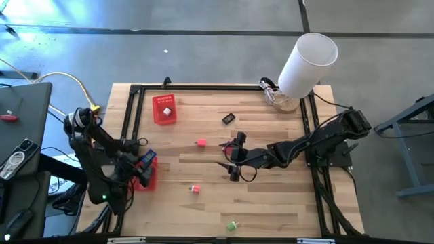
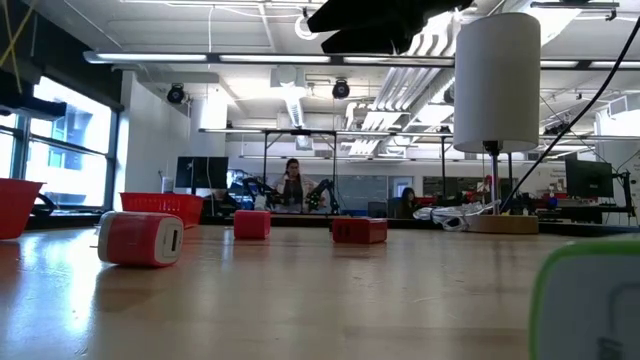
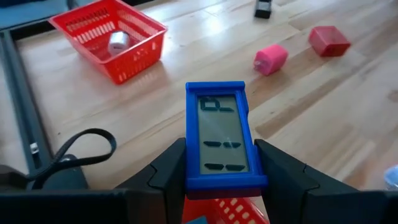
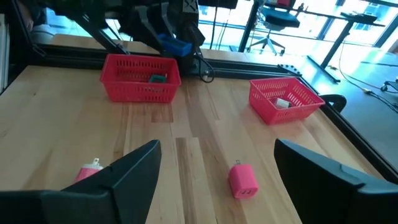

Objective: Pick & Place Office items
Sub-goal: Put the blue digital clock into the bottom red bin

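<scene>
Pinched between the left hand's [image 3: 217, 186] fingers [image 3: 168, 171], a blue office item [image 3: 221, 140] with a grey face hangs over the near red basket [image 1: 147, 177] at the worktop's [image 1: 271, 196] left edge. Mid-worktop, the right hand [image 4: 214, 171] hovers spread wide and empty above a pink piece [image 4: 242, 180]. Farther back, the second red basket [image 1: 163, 109] holds a white piece [image 1: 166, 110]. Red [image 1: 195, 189], black [image 1: 228, 118] and green [image 1: 232, 225] pieces lie scattered
</scene>
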Tool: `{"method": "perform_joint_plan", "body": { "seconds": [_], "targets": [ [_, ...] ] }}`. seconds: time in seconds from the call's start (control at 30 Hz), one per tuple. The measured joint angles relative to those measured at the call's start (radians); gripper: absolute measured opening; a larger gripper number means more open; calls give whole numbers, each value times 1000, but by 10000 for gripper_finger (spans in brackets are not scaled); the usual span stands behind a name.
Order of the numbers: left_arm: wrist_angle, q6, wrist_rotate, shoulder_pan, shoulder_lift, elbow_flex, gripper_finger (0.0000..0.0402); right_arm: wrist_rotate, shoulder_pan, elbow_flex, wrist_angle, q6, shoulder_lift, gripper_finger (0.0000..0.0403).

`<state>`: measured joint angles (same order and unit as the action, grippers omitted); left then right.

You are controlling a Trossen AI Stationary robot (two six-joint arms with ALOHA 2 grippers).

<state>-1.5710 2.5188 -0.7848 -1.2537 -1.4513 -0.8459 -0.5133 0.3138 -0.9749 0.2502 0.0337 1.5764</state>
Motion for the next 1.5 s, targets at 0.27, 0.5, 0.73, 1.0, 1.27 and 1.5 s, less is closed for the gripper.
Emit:
{"method": "perform_joint_plan", "body": {
  "seconds": [0.27, 0.5, 0.73, 1.0, 1.27, 1.5],
  "targets": [
    [-1, -42, -34, -8, 37, -1, 148, 26, 0, 0, 10, 0, 0, 301],
    [0, -286, -197, 40, 131, -1, 148, 46, 0, 0, 21, 0, 0, 301],
    [-1, -669, -302, 193, 293, -1, 148, 46, 0, 0, 39, 0, 0, 301],
    [66, -1134, -350, 292, 567, -1, 148, 45, -3, 0, 39, 0, 0, 301],
    [455, -1750, -160, 325, 779, -2, 148, 46, -21, 0, 39, -1, 0, 301],
    [544, -1947, 165, 511, 794, -3, 148, 105, -48, 0, 62, 26, 0, 301]
  ]
}}
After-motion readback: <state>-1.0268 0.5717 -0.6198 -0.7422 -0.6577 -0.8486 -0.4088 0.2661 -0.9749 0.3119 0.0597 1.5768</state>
